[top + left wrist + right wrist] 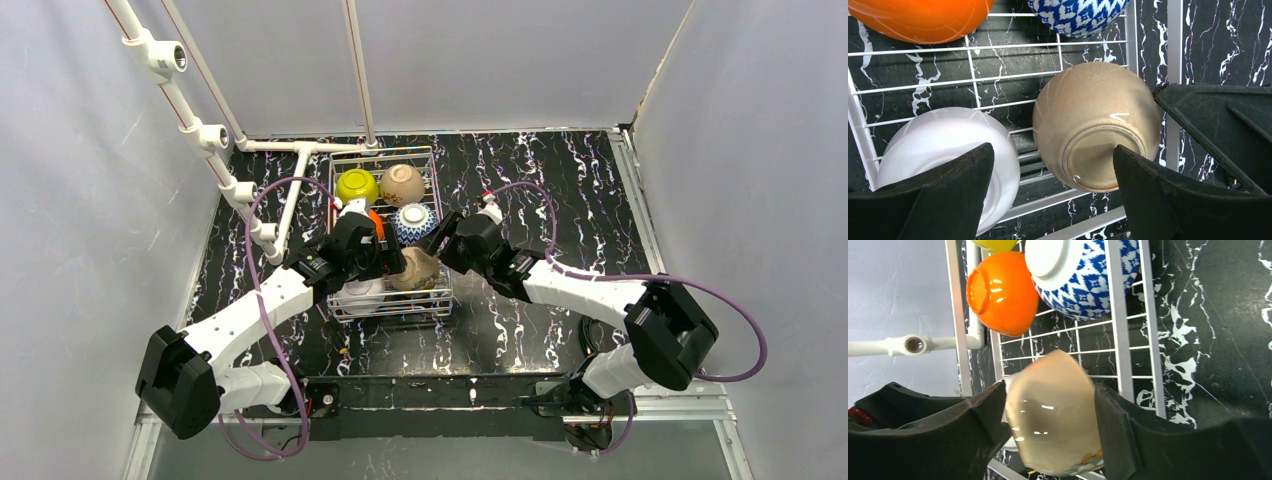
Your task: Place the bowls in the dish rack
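Count: 5 of 6 bowls sit in the white wire-grid dish rack [1115, 340].
- Far row: glossy lime-yellow round bowl [357, 185], and a beige round bowl [403, 184] beside it.
- Middle row: orange round bowl [1003, 292], and a blue-and-white patterned bowl [1078, 285].
- Near-left slot: plain white bowl [943, 140], bottom up.

Bowl 6 is the second tan glazed bowl [1093, 120], at the near-right slot, the last 1 free.

Your right gripper [1049, 395] is opening around it, 1 finger at each flank. I can't tell whether it rests on the wires or hangs just above them.

Your left gripper [1052, 149] is spread wide and holds nothing. It hovers over the near row, 1 finger above the white bowl.

Left to do, as I judge it: seat bowl 6, finish letting go, and back both arms out.

Orientation: a round bowl has no real long axis, so track foot to mouth. That line slants. The foot ring faces up and toward your left arm, and the mouth faces down toward the right arm's side, roughly across the rack's short width.
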Controlling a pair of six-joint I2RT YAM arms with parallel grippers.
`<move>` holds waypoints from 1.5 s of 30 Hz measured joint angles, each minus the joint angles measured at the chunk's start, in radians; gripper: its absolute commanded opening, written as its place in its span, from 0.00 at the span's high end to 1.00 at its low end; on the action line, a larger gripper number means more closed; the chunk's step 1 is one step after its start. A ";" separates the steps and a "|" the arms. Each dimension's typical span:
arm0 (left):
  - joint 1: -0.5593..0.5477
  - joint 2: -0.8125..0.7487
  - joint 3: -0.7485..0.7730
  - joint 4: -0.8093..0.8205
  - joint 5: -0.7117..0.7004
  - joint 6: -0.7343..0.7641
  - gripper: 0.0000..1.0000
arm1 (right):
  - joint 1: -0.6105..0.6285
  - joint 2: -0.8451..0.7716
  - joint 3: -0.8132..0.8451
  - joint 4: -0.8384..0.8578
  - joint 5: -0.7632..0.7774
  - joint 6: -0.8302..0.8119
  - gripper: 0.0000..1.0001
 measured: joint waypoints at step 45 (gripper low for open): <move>0.000 -0.719 0.390 -0.631 -0.364 0.282 0.02 | 0.004 -0.744 0.388 -0.807 0.793 -0.721 0.01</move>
